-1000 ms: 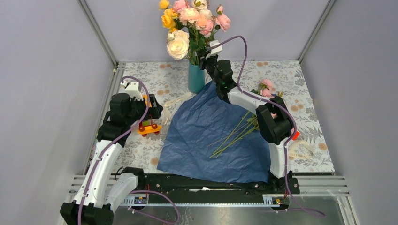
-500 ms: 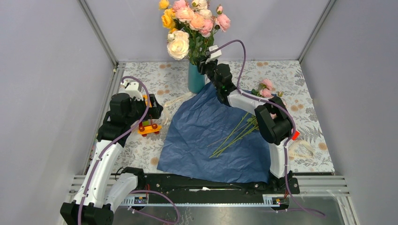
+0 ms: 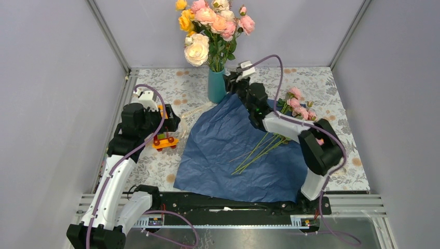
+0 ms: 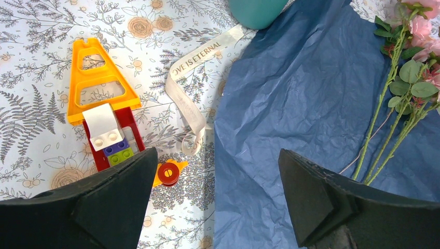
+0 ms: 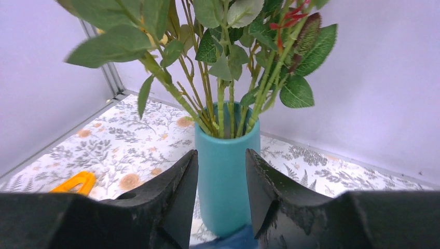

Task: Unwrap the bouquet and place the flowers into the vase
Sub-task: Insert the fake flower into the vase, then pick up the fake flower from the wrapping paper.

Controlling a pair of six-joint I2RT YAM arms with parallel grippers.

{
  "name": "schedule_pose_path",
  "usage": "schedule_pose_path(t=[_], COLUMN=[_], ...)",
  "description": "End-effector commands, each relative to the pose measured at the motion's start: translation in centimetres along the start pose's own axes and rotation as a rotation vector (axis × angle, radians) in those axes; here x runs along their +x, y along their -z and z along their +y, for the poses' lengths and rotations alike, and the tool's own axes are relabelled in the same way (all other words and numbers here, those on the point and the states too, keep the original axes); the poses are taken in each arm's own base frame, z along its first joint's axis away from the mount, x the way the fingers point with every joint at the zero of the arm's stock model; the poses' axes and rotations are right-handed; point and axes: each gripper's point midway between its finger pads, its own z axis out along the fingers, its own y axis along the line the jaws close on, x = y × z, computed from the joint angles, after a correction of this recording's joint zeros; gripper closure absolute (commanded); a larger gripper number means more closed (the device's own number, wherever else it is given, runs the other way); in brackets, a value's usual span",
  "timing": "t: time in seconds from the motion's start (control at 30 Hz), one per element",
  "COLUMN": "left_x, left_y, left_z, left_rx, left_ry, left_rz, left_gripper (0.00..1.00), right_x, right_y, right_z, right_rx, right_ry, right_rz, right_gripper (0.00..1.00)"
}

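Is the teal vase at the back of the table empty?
No, the vase holds a bunch of yellow, cream and pink roses whose green stems stand inside it.

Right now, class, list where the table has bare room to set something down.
Bare cloth: far left, between vase and side wall; near left, between toy and front rail; far right corner behind the pink flowers. Crowded: toy and ribbon beside the blue paper.

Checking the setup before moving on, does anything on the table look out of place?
An orange and red toy block cart sits beside the crinkled navy paper, unrelated to flower arranging; a cream ribbon lies loose between them.
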Motion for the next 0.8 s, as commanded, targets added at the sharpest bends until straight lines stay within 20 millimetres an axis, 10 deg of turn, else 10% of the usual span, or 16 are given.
schedule_pose_path(t=[0.0, 0.33, 0.77], left_x=[-0.9, -0.1, -0.1], left_y=[-0.1, 0.4, -0.2], left_z=[-0.2, -3.1, -3.3], left_rx=[0.015, 0.163, 0.181], left_ry=[-0.008, 0.094, 0.062], left_rz=[-0.042, -0.029, -0.003], left_gripper=[0.06, 0.07, 0.07], right_x=[-7.9, -5.6, 5.5], right_y=[4.1, 17.0, 32.2], right_z=[-0.7, -8.3, -15.1], right_rx=[0.047, 0.445, 0.777], right_ry=[-0.105, -0.184, -0.710], right_rz=[-0.119, 0.302, 0.562], right_gripper=[0.55, 0.42, 0.34])
